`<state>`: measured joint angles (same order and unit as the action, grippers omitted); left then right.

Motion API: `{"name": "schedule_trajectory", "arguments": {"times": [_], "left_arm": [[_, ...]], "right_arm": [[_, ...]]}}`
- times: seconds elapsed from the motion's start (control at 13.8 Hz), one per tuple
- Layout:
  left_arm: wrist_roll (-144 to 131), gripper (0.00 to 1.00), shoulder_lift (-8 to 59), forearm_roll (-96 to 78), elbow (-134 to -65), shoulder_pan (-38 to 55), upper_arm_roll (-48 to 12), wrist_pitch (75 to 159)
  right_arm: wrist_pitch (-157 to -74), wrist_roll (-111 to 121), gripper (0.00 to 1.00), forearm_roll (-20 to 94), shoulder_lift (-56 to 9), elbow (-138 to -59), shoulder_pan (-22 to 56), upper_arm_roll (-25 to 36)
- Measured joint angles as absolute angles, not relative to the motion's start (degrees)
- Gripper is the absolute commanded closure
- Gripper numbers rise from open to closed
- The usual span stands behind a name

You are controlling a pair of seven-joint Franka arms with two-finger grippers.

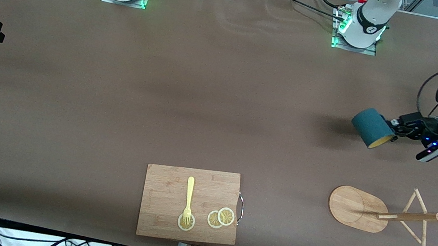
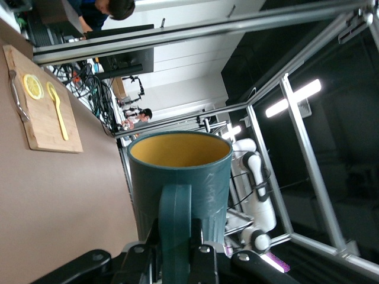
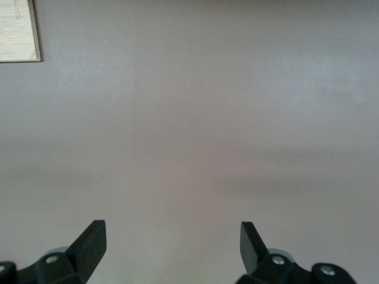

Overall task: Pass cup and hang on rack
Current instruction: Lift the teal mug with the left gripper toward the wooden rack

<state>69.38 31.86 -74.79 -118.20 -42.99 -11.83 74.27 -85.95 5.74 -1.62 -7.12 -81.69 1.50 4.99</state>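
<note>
- The pass looks done and the hanging step is in hand: the left gripper [image 1: 394, 128] is clamped tight on the handle of the cup [image 1: 372, 128] and holds it in the air, over bare table toward the left arm's end.
- The cup lies on its side, yellow mouth turned toward the front camera; in the left wrist view the handle [image 2: 175, 228] runs straight down between the fingers.
- The rack [image 1: 359, 208] stands on the table nearer the front camera than the spot under the cup, well apart from it, its pegs [image 1: 418, 216] bare.
- Next, I'd say, the cup must travel to the rack and be turned so the handle loop can slide over a thin peg; the fingers fill much of that loop, so little room is left.
- The right gripper [image 3: 172, 239] waits, jaws wide and empty, over bare table at the right arm's end, far from the rack.
</note>
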Motion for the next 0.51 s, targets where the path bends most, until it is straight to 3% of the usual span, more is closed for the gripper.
{"name": "schedule_trajectory", "arguments": {"times": [0.51], "left_arm": [[39.1,1.0,38.2,-75.4,-102.6,-45.5,-11.8,73.4]], "right_arm": [[-86.0,5.7,0.0,-1.6,-7.1,-81.7,1.4,5.0]]}}
